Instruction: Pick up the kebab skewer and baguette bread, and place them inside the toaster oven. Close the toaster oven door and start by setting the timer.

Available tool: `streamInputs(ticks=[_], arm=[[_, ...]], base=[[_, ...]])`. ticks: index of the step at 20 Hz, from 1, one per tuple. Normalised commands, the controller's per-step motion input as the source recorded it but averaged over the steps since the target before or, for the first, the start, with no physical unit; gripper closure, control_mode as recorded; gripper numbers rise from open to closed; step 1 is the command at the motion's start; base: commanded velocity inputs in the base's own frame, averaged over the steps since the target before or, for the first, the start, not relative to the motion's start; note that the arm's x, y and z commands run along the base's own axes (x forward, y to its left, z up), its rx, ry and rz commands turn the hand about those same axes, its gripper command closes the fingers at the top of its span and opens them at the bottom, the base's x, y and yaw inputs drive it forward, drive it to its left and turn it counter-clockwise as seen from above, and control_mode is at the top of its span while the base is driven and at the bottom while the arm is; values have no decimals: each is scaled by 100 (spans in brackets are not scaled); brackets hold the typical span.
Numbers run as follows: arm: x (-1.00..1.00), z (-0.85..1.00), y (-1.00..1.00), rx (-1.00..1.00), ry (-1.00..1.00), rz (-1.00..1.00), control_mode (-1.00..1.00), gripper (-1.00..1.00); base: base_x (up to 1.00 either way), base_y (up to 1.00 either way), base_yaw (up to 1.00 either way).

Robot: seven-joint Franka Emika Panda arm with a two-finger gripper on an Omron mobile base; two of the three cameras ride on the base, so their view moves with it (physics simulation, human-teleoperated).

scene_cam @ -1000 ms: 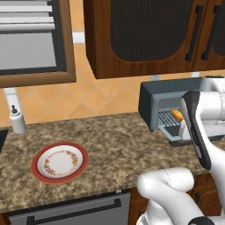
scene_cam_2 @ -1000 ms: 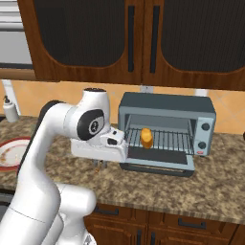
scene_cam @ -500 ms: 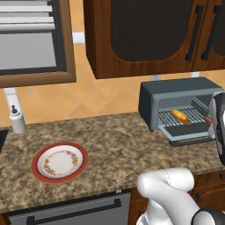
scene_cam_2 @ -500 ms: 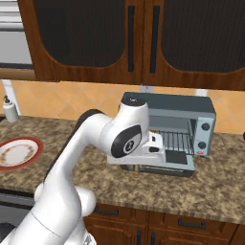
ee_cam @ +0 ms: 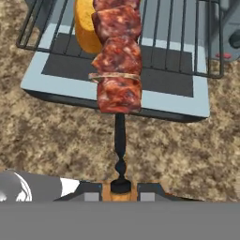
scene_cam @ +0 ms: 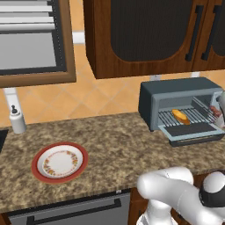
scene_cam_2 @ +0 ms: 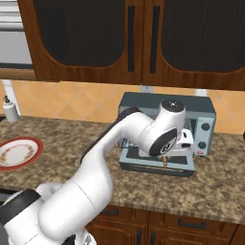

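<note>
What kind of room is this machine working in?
It looks like a home kitchen, computer-rendered: a speckled stone counter, dark wooden cupboards above it, and a toaster oven with bread inside.

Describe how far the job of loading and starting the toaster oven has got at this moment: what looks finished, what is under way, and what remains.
Done: the baguette bread lies on the wire rack inside the toaster oven. Under way: the claw grips the kebab skewer by its handle end, with the meat over the lowered toaster oven door. Left: set the skewer on the rack, close the door, turn the timer knob.
</note>
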Motion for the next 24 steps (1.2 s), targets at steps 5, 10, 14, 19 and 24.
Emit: streamInputs(ticks=[5,10,14,19,24], arm=[[65,-26,-18,4,-1,1,-100,100],[32,-66,0,1,0,1,-100,100],[27,-65,-1,0,0,2,-100,100],[51,-14,-5,0,-1,0,-100,100],[82,0,-18,4,0,0,-100,100]], base=[[0,0,0],[0,0,0],[0,0,0],[0,0,0],[0,0,0]])
